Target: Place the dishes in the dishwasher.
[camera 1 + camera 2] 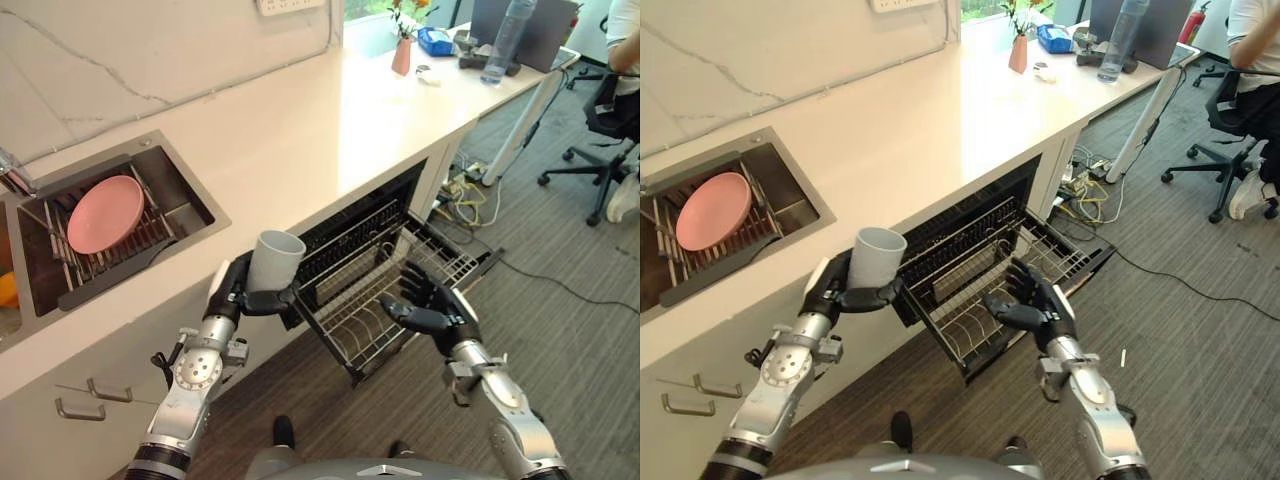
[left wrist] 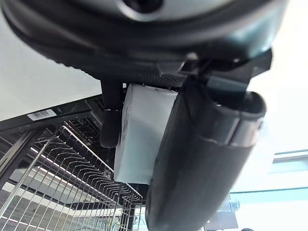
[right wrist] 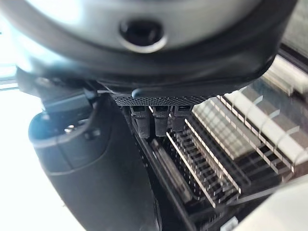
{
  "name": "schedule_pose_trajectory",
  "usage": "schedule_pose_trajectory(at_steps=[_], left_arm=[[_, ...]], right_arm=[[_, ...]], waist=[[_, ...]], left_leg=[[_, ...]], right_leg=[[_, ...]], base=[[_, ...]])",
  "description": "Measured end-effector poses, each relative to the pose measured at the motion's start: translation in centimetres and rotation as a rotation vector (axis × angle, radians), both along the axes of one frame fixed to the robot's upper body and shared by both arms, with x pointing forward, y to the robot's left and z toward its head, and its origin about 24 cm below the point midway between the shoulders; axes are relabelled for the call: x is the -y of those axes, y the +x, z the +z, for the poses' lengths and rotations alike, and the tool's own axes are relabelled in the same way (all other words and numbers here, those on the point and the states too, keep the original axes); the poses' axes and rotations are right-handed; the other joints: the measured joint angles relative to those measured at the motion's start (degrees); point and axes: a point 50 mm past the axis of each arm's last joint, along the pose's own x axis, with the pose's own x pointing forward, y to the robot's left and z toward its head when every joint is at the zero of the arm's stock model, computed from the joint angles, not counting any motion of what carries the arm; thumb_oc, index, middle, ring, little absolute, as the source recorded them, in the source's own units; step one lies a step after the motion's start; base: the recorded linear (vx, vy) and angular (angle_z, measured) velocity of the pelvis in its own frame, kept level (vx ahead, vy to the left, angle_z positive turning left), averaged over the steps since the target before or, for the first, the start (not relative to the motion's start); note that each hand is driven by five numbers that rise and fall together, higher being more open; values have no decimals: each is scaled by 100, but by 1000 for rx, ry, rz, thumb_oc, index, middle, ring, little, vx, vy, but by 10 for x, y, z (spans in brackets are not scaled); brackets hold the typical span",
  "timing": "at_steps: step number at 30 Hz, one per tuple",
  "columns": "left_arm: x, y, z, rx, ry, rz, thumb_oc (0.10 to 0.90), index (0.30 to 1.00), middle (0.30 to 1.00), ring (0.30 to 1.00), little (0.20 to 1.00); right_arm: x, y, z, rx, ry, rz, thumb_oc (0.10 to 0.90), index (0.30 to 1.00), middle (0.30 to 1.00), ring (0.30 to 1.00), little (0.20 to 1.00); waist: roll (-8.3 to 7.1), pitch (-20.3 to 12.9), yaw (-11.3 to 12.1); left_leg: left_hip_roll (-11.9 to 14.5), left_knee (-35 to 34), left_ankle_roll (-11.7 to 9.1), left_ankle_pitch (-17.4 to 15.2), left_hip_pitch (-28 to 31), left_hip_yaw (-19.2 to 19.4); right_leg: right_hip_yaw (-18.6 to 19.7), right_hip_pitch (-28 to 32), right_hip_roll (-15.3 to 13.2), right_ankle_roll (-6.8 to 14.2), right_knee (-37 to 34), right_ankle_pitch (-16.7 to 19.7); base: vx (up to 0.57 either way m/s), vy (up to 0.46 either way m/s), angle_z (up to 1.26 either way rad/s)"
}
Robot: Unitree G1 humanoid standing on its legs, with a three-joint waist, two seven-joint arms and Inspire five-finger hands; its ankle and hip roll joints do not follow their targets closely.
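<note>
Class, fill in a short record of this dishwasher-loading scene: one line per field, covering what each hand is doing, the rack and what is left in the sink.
Left hand: the dark left hand is curled round a pale grey cup, held upright beside the counter edge.
Right hand: the dark right hand is open, fingers relaxed, over the rack.
Rack: the wire dishwasher rack is pulled out; no dishes visible in it.
Sink: a round pink plate leans on a rack in the steel sink.

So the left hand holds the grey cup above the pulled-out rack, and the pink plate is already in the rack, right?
Not quite. The left hand does hold the cup by the rack, but the left eye view shows the plate in the sink.
</note>
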Motion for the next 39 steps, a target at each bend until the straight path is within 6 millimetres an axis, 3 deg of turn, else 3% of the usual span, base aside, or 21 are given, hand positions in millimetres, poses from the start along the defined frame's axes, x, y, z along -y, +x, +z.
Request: schedule_pose_trajectory(at_steps=[2,9,16,20,29,39], left_arm=[[5,6,2,11,24,-6,400,300,300,300,300],[31,27,16,85,124,-98,400,300,300,300,300],[62,37,28,163,191,-196,400,300,300,300,300],[66,41,34,190,193,-188,400,300,300,300,300],[71,43,26,174,215,-153,400,300,300,300,300],[74,49,24,183,242,-93,400,300,300,300,300]], right_arm=[[-17,0,6,8,100,56,800,900,900,900,900],[-34,5,16,22,232,114,800,900,900,900,900],[-58,11,24,10,272,217,800,900,900,900,900],[-62,22,32,30,272,205,800,900,900,900,900],[-73,33,30,-20,293,140,800,900,900,900,900],[-98,41,35,-46,319,93,800,900,900,900,900]], waist=[[-15,-9,5],[-223,-273,-190],[-144,-338,-225],[-113,-357,-162],[-56,-391,-52],[-12,-418,125]], left_leg=[[14,-3,5,-56,51,87],[66,-31,-67,-197,246,451],[80,-2,-15,-180,312,573],[73,-2,-12,-177,290,508],[53,-21,1,-145,220,308],[-13,-3,38,-86,91,129]], right_leg=[[80,-4,3,31,0,-21],[442,-88,7,53,-9,2],[556,-85,17,50,-1,31],[490,-59,18,50,-1,30],[312,13,13,47,-3,5],[131,6,-24,49,-2,5]], base=[[28,31,-20],[32,20,-28],[3,5,-10],[1,5,8],[-1,3,12],[-12,12,10]])
